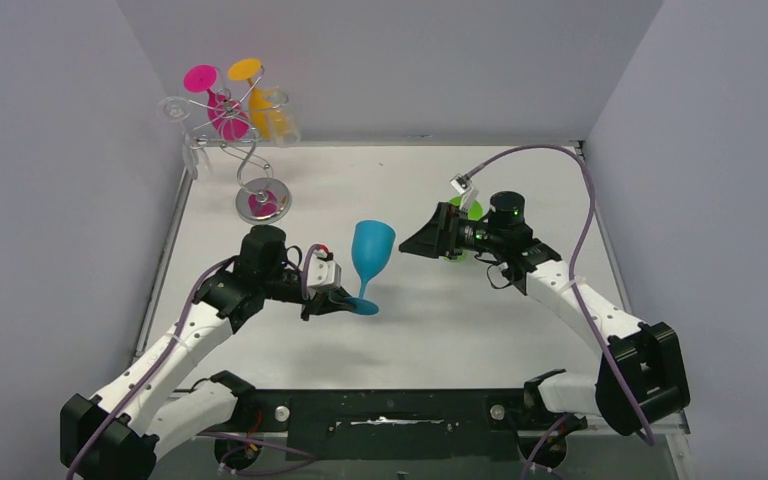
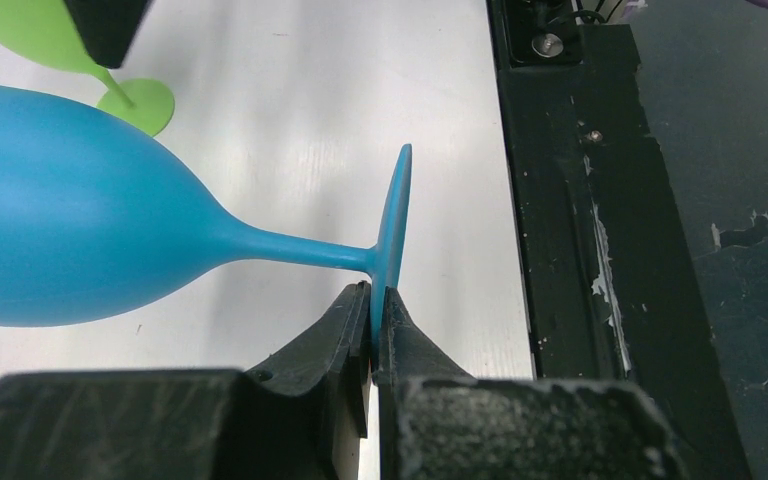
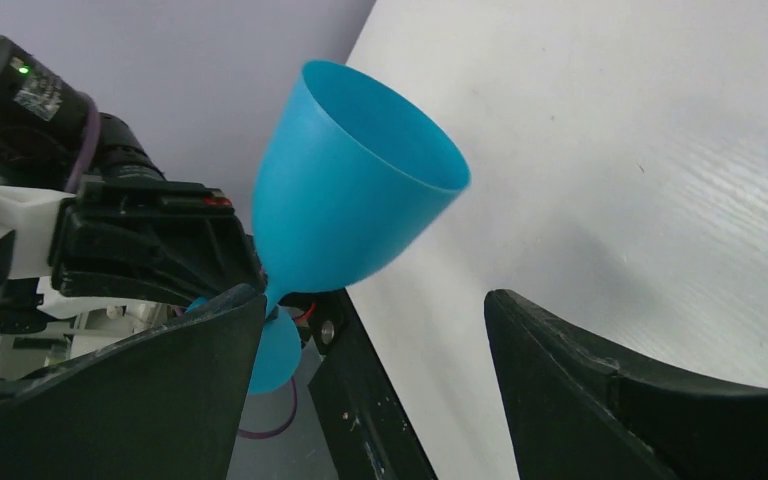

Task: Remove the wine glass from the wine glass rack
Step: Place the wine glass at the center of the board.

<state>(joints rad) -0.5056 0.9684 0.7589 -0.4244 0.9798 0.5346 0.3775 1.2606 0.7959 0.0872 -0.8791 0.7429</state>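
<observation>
Clamping wine glass foot edge, left pincer

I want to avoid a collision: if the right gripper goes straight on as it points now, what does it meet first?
Probably the bowl of the blue glass: the right gripper, jaws open, points at it. Depth is unclear.
</observation>
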